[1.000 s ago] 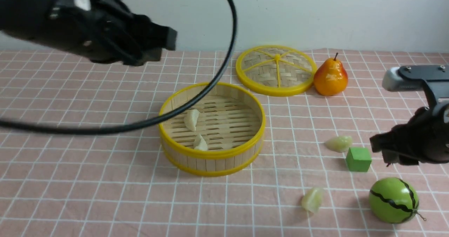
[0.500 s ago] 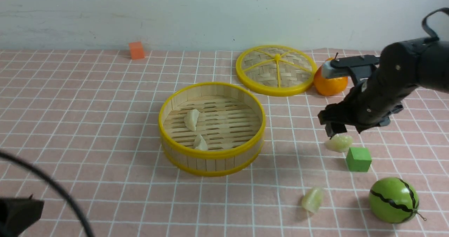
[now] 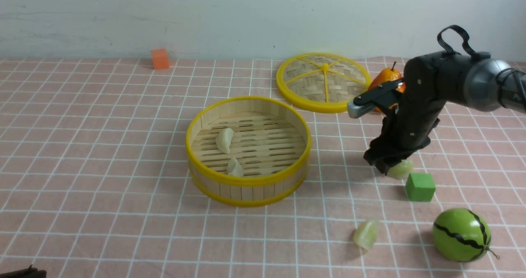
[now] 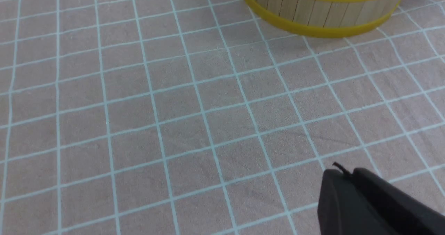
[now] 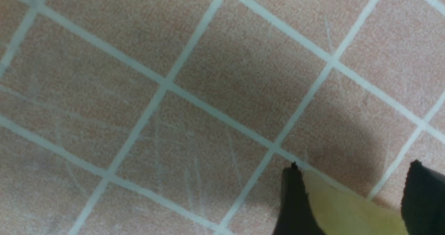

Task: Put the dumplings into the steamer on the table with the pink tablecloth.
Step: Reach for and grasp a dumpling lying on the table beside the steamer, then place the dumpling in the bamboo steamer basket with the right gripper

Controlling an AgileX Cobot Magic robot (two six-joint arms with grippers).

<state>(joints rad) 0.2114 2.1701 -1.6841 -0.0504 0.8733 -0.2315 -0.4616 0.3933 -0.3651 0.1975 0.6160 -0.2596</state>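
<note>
Two dumplings point(image 3: 224, 140) are lying in the steamer point(image 3: 246, 182); two are waiting on the desk point(image 3: 102, 146). The right hand point(image 3: 385, 169) is straddling one beside the green cube point(image 3: 420, 186), fingers spread around it.

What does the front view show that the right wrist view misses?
Front only: the steamer with two dumplings inside, lid, pear, melon, orange cube, green cube, and a loose dumpling. Right wrist only: close up, fingers standing either side of a dumpling. Both: the right tool, that dumpling, the pink cloth.
</note>
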